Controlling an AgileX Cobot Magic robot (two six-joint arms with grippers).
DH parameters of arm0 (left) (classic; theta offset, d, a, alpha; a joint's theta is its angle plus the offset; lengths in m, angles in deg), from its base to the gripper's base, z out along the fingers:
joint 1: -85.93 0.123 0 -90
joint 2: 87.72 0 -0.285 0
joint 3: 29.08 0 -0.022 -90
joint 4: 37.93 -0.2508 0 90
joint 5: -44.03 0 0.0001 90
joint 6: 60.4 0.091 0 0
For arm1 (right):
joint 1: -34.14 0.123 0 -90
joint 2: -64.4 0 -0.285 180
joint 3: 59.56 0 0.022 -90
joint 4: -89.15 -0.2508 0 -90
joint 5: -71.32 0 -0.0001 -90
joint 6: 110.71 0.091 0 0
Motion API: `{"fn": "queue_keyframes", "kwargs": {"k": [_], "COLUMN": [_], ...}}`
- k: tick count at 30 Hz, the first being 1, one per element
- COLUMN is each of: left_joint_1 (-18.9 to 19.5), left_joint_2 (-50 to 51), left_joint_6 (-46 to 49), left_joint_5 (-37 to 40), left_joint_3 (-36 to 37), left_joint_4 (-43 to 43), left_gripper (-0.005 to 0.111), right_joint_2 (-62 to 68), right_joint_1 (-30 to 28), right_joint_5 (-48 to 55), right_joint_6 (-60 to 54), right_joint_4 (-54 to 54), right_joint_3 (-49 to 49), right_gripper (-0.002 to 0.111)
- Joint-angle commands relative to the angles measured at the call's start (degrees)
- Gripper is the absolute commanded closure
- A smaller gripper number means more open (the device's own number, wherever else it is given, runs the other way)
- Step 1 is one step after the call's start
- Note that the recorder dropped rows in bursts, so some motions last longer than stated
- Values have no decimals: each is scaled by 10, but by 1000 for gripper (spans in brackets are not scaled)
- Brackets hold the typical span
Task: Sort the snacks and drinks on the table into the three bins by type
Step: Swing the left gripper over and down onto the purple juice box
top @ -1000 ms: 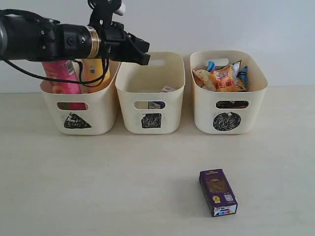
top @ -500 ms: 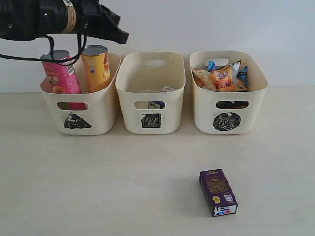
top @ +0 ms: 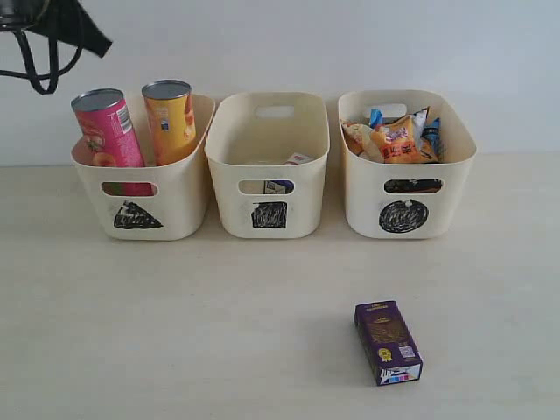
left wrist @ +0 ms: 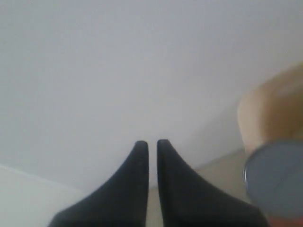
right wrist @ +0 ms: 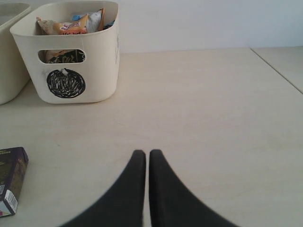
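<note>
Your left pincer [left wrist: 152,144] is up at the far left, above and to the left of the triangle bin [top: 184,201]. Its jaws are pressed nearly together and there is nothing between them. Your right pincer [right wrist: 144,153] is shut as well and carries nothing. It sits low over the bare surface [top: 175,332] on the right side.

The sorting logic shows in how the bins are filled. The pink tube [top: 107,127] and the yellow-orange tube [top: 171,118] stand leaning in the triangle bin, with their tops well above its rim because they are too tall to sit inside. The crinkly bags [top: 395,140] are heaped in the circle bin [top: 455,188] on the right. The square bin [top: 229,197] in the middle holds the white-and-blue carton [top: 296,160], which sits so low that only a corner shows over the rim and a patch shows through the handle cut-out.

That leaves the dark purple carton [top: 388,342] as the one item not yet binned. It lies flat on the near right of the surface, well apart from all three bins.

By my reading it is a drink, so it belongs in the middle bin beside the other carton. Your right pincer is the nearer one, and the carton shows at the edge of its wrist view. You would have to open the jaws before going down. Grip it across its narrow width, because a box lying flat leaves little height to hold.
</note>
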Motion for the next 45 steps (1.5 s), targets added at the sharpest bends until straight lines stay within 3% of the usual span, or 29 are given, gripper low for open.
{"fn": "queue_keyframes", "kwargs": {"k": [1,6,8,14,24,27,30,34,36,38,41,42,45], "left_joint_1": [1,-11,-32,-128,-277,-333,-343,-346,-346,-346,-346,-346,-346], "left_joint_2": [-12,-40,-52,-75,-69,-7,49,143,186,220,255,261,275], "left_joint_6": [255,519,571,562,421,374,358,319,319,319,330,333,269], "left_joint_5": [58,36,32,12,36,133,198,211,243,268,241,214,170], "left_joint_3": [2,4,11,68,81,34,-21,-131,-182,-221,-245,-245,-245], "left_joint_4": [240,553,610,613,617,599,597,628,643,670,751,756,754], "left_gripper": [103,103,103,103,103,103,103,102,89,61,2,-3,-3], "right_joint_2": [-3,-3,-3,-3,-3,-3,-3,-3,-3,-3,-3,-3,-3], "right_joint_1": [0,0,0,0,0,0,0,0,0,0,0,0,0], "right_joint_5": [-4,-4,-4,-4,-4,-4,-4,-4,-4,-4,-4,-4,-4], "right_joint_6": [0,0,0,0,0,0,0,0,0,0,0,0,0], "right_joint_4": [5,5,5,5,5,5,5,5,5,5,5,5,5], "right_joint_3": [-3,-3,-3,-3,-3,-3,-3,-3,-3,-3,-3,-3,-3], "right_gripper": [108,108,108,108,108,108,108,108,108,108,108,108,108]}}
